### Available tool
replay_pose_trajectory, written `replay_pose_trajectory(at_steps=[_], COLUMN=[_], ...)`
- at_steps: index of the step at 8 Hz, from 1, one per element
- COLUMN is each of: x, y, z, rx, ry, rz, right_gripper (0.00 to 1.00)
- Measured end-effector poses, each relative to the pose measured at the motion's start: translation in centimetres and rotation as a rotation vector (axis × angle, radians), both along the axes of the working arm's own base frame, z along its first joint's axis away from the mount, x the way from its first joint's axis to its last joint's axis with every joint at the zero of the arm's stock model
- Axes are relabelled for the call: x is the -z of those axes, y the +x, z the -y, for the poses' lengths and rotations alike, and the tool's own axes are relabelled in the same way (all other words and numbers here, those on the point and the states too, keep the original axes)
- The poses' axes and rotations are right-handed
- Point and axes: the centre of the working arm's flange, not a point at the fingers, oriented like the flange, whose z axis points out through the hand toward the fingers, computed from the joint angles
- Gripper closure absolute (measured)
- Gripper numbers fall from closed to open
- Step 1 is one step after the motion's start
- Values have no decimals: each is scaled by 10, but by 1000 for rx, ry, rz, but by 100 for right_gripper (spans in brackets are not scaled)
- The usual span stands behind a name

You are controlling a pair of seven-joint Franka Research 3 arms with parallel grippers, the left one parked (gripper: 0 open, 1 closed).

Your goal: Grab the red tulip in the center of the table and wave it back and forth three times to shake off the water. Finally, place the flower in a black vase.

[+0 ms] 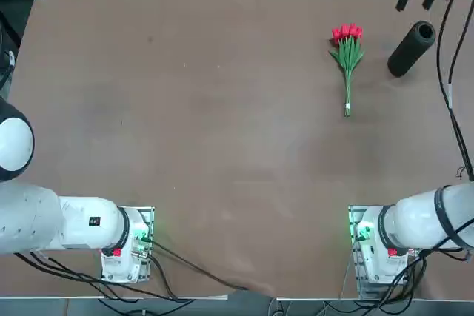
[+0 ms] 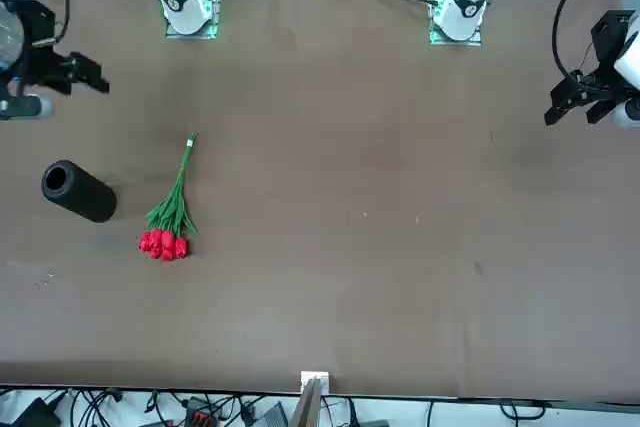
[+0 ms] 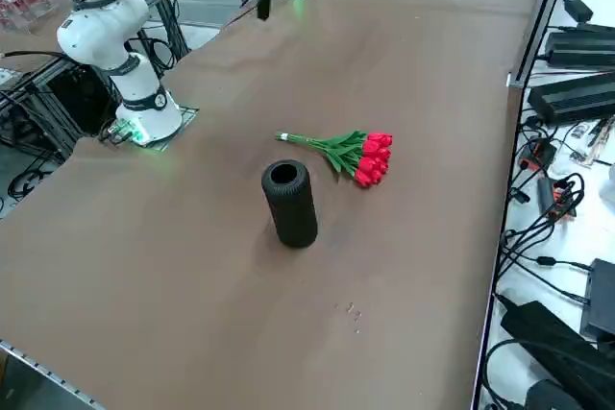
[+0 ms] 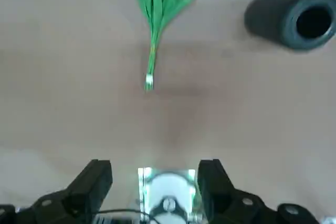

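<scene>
Right claw [image 4: 155, 182] hangs empty, fingers spread, above table [image 4: 63, 103], short of red tulip [image 4: 157, 3]

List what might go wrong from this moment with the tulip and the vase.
1. The red tulip has only a thin stem flat on the table; the open right pincer, not yet near it, may pinch poorly.
2. The black vase stands upright, so insertion could push or tip it.
</scene>
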Motion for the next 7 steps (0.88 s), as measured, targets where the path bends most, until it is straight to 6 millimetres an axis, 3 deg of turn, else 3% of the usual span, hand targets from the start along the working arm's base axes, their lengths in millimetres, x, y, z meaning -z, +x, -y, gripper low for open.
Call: replay_pose_trajectory(at_steps=[1,4,7], x=[35,182,304], y=[3,39,67], z=[-1,-11,-17], rx=[-2,10,38], ry=[-3,45,77], rz=[-124,-356,-356], right_gripper=[0,0,0])
